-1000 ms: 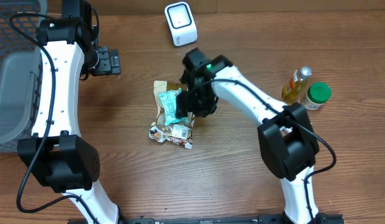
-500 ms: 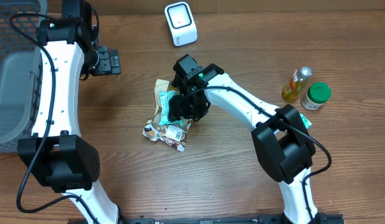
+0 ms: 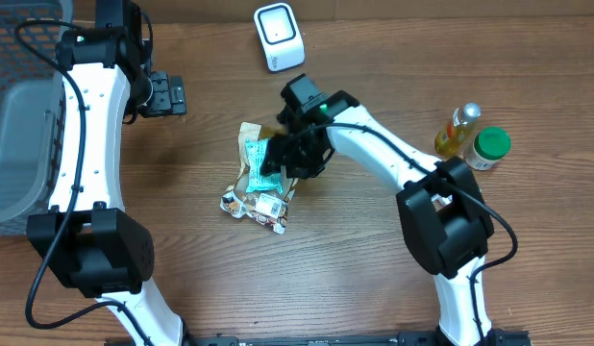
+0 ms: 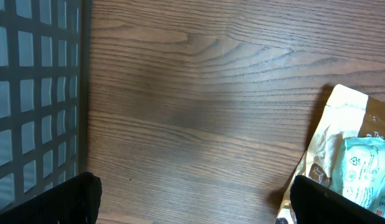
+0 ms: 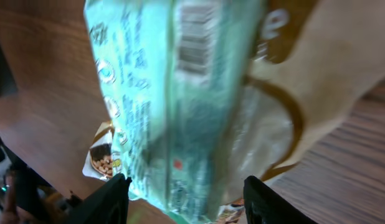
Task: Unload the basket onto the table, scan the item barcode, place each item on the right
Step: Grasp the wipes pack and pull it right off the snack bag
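A teal packet (image 3: 261, 163) lies over a beige pouch (image 3: 249, 133) at the table's middle. My right gripper (image 3: 285, 159) is closing on the teal packet from its right side. In the right wrist view the teal packet (image 5: 180, 118) fills the space between the fingers (image 5: 108, 200), close and blurred, with a barcode (image 5: 192, 34) showing near its top. The white scanner (image 3: 279, 37) stands at the back, apart from the packet. My left gripper (image 3: 167, 94) hangs open over bare wood at the left; in the left wrist view the left gripper (image 4: 199, 205) holds nothing.
Small food pictures are printed on the front end of the beige pouch. A yellow bottle (image 3: 457, 132) and a green-lidded jar (image 3: 489, 147) stand at the right. A dark wire basket (image 3: 18, 115) fills the left edge, its grid (image 4: 30, 93) beside my left fingers.
My right gripper swung left over the pile, then back right and up a little, its jaws narrowing on the teal packet. The beige pouch slid slightly left. The left arm stayed still.
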Controlling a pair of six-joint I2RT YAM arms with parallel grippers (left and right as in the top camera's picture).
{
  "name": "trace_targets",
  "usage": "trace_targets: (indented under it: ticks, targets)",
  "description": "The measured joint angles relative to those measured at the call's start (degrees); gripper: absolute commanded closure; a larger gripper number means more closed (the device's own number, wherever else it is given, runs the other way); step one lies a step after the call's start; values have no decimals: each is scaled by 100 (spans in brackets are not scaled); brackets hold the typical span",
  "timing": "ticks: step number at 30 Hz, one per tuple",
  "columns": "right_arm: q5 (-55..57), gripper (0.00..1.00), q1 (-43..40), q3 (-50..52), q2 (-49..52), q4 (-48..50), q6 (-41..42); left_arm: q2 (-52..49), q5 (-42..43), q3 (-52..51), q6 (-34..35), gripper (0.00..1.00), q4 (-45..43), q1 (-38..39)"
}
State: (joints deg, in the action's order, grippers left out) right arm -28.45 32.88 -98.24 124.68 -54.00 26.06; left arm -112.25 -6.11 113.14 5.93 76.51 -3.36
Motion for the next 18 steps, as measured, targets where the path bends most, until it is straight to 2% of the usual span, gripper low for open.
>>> trace_targets:
  ticks: [8, 18]
  targets:
    - [109, 49, -13, 0, 0, 28, 98, 0, 0, 0, 0, 0, 0, 0]
    - [684, 59, 503, 195, 0, 522, 494, 0, 0, 0, 0, 0, 0, 0]
